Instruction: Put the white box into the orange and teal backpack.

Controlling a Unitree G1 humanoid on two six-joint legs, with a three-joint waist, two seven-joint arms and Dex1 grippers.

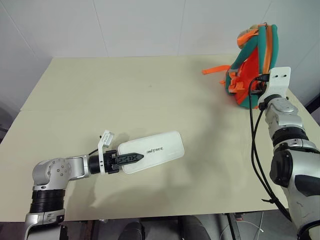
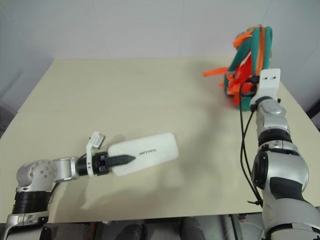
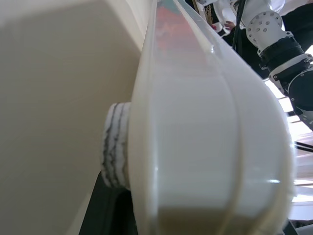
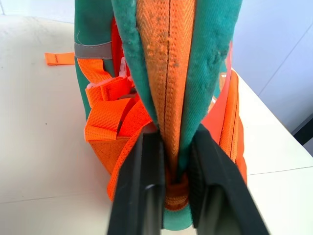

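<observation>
The white box (image 1: 155,150), a flat glossy case with dark lettering, is held just over the table's near left part, slanting toward the right. My left gripper (image 1: 131,158) is shut on its near end; a ribbed pad (image 3: 115,147) presses the box's side (image 3: 195,147). The orange and teal backpack (image 1: 250,60) stands upright at the far right of the table. My right gripper (image 4: 171,147) is level with it, and its two black fingers (image 4: 144,181) clamp the teal strap with the orange band (image 4: 168,73) between them.
The beige table (image 1: 125,90) stretches wide between the box and the backpack. A loose orange strap end (image 1: 215,70) lies on the table left of the backpack. A black cable (image 1: 254,150) hangs along my right arm. The table's right edge runs close behind the backpack.
</observation>
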